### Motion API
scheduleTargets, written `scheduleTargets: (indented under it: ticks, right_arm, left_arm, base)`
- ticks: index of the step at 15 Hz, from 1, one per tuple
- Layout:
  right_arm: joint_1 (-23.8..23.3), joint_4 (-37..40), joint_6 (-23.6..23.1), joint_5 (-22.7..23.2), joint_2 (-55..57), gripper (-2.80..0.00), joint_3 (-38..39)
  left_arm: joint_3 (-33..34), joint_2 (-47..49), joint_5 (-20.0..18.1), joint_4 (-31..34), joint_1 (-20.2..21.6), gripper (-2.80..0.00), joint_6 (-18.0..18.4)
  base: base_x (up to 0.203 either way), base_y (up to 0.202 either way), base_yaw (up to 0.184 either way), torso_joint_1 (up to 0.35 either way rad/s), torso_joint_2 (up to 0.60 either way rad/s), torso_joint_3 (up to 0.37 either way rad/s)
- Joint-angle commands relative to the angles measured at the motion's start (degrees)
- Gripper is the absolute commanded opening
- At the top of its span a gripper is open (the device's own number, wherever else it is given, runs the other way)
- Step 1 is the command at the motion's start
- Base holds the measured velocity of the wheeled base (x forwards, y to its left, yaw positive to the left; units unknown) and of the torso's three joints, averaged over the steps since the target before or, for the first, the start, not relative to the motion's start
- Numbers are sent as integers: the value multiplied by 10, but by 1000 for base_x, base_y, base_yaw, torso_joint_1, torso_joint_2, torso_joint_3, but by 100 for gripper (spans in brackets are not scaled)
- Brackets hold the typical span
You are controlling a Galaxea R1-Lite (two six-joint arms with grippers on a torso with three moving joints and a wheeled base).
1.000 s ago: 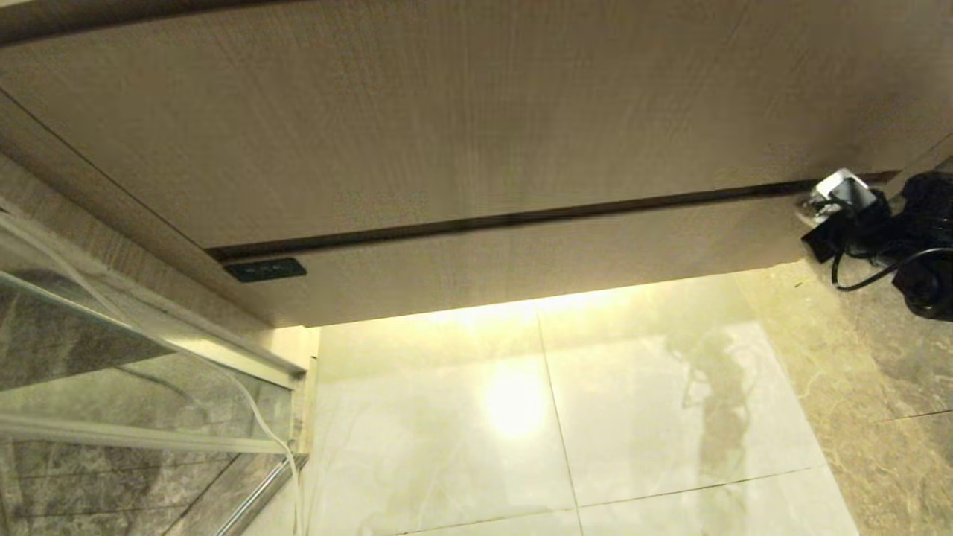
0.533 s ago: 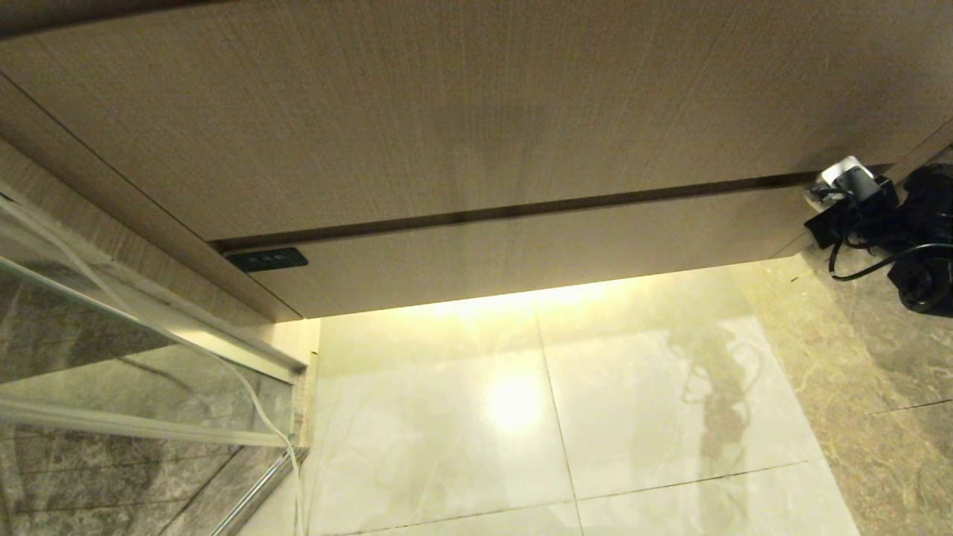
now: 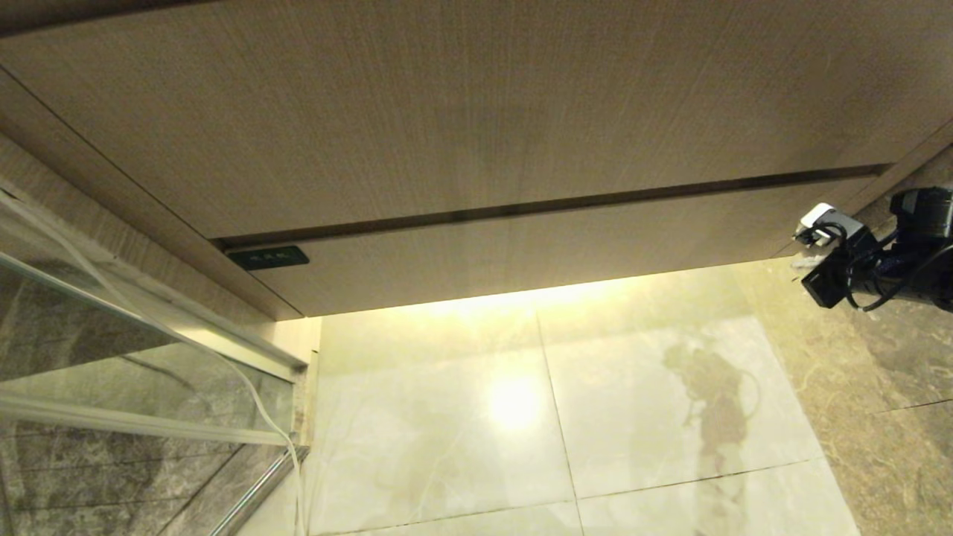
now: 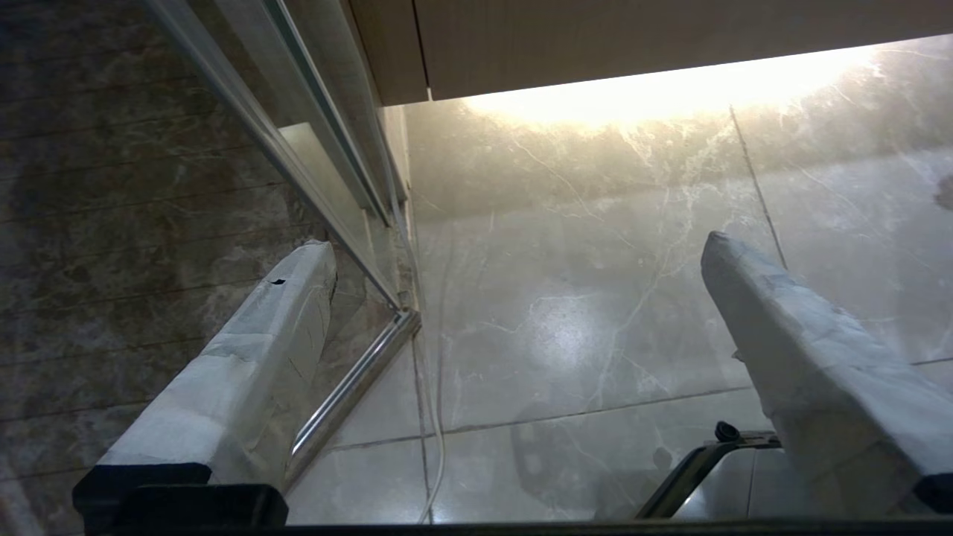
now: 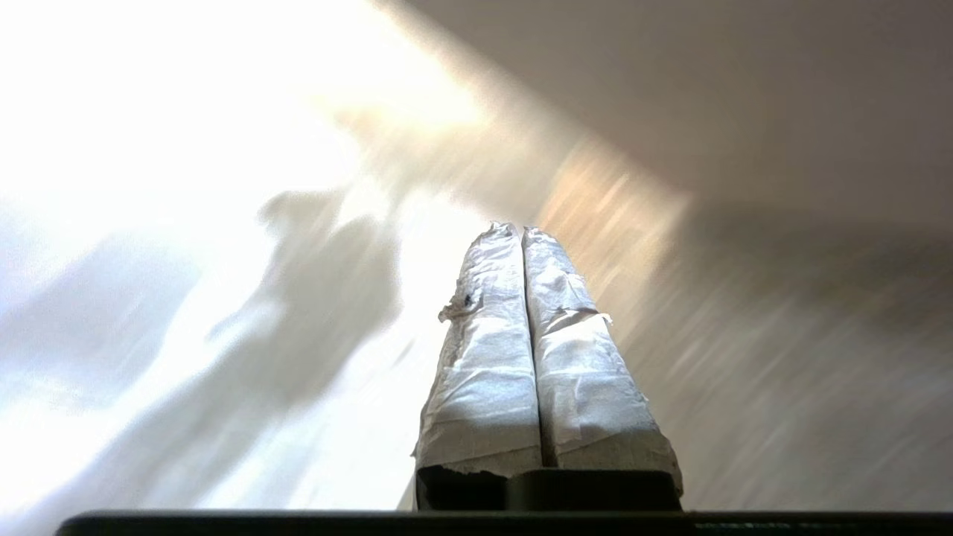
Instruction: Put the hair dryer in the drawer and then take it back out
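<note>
The drawer (image 3: 521,253) is the low wood-grain band under a taller panel, shut, with a small dark label (image 3: 266,257) at its left end. The hair dryer is out of view. My right gripper (image 3: 810,232) hangs just off the drawer's right end, a little below the dark gap along its top edge. In the right wrist view the right gripper (image 5: 521,228) has its taped fingers pressed together with nothing between them. My left gripper (image 4: 517,246) is parked over the floor, open and empty.
A glass shower screen with a metal frame (image 3: 149,350) stands at the left, and a thin white cable (image 3: 260,417) runs down beside it. Glossy pale floor tiles (image 3: 521,417) lie below the drawer, darker marble (image 3: 893,357) at the right. A chrome bar (image 4: 692,469) shows near the left gripper.
My right gripper has dropped from the gap at the drawer's upper right corner to just below it, and its wrist has turned. The drawer stays shut.
</note>
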Motion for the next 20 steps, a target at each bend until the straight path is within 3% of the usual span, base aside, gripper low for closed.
scheduleTargets:
  ticks: [1,3,5,16,20]
  right_arm:
    - [1,104,-9,-15,-39,-280,15]
    - [1,358,-17,-43,-74,-280,30]
    - [1,511,-24,-70,-108,-280,45]
    - [3,517,-22,-77,-114,-280,51]
    - [29,388,105,-78,-279,-280,180]
  left_arm:
    - [0,0,0,0,0,0,0]
    - [0,0,0,-1,0,0,0]
    - [0,0,0,-1,0,0,0]
    - [0,0,0,-1,0,0,0]
    - [0,0,0,-1,0,0,0]
  base:
    - [0,0,0,0,0,0]
    - [0,0,0,0,0,0]
    - [0,0,0,0,0,0]
    - [0,0,0,0,0,0]
    - [0,0,0,0,0,0]
